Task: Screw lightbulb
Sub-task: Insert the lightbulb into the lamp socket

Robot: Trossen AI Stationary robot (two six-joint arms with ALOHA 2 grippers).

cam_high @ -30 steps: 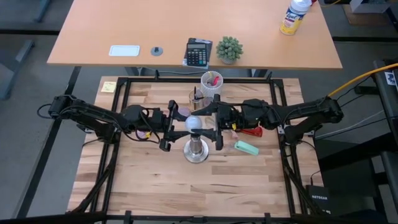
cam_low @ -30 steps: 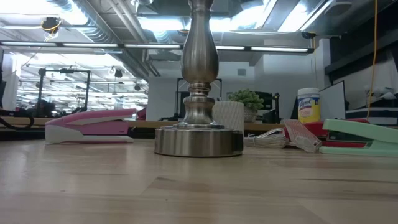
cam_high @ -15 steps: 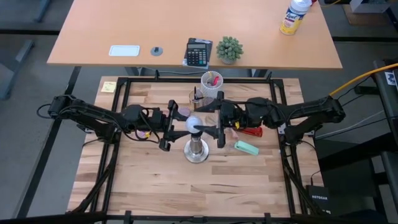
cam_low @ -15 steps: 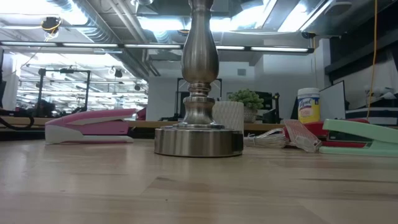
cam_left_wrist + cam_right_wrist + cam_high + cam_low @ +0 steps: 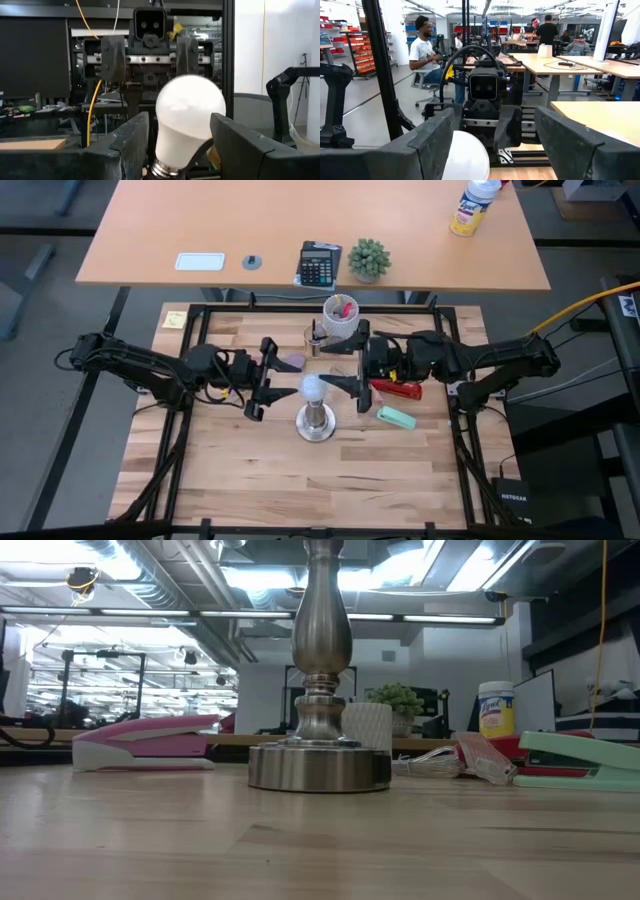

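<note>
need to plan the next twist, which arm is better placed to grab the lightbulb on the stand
Left, probably. Both claws are open beside the lightbulb atop the socket stand, but the left claw frames it centrally, while the right claw sees it off-center.

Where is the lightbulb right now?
In the high view the lightbulb sits atop the metal socket stand at table centre, between both open end effectors, touched by neither.

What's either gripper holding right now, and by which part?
Nothing. The lightbulb sits on the metal stand, with the left gripper and right gripper open on either side of it.
</note>
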